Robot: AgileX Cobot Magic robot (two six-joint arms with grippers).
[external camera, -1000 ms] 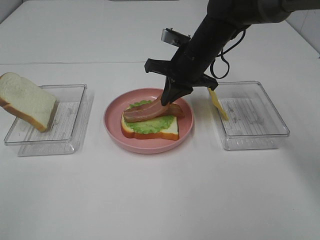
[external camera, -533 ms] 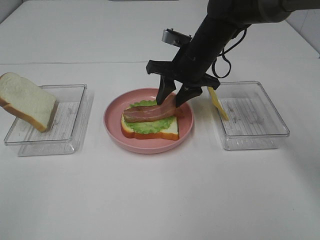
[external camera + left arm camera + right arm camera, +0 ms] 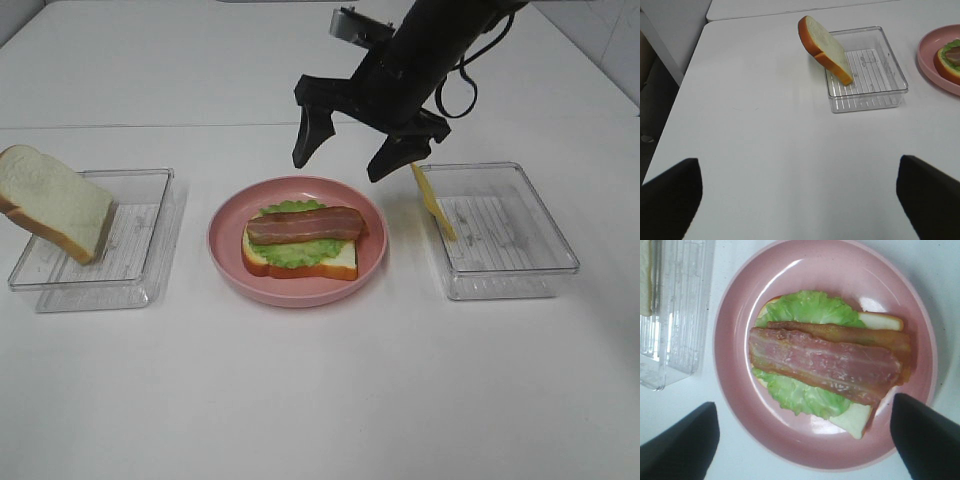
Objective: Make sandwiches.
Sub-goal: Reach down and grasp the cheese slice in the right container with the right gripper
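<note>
On the pink plate (image 3: 225, 250) lies a white bread slice (image 3: 335, 262) with a green lettuce leaf (image 3: 290, 250) and a reddish-brown bacon strip (image 3: 305, 226) flat on top. My right gripper (image 3: 345, 162) hangs open above the plate's far side, touching nothing. The right wrist view looks straight down on the bacon (image 3: 825, 360), the lettuce (image 3: 810, 307) and the plate (image 3: 840, 270), with the right gripper (image 3: 802, 440) spread wide. A second bread slice (image 3: 50, 200) leans on the left tray. A yellow cheese slice (image 3: 432, 205) leans on the right tray's wall. My left gripper (image 3: 800, 200) is open over bare table.
A clear plastic tray (image 3: 140, 270) stands left of the plate and another clear tray (image 3: 510, 280) right of it. In the left wrist view the left tray (image 3: 867, 102) with its bread (image 3: 825, 47) is ahead, near the table's edge.
My right gripper opened, let go of the bacon and rose away from the plate. The bacon now lies flat on the lettuce. The left side has not changed.
</note>
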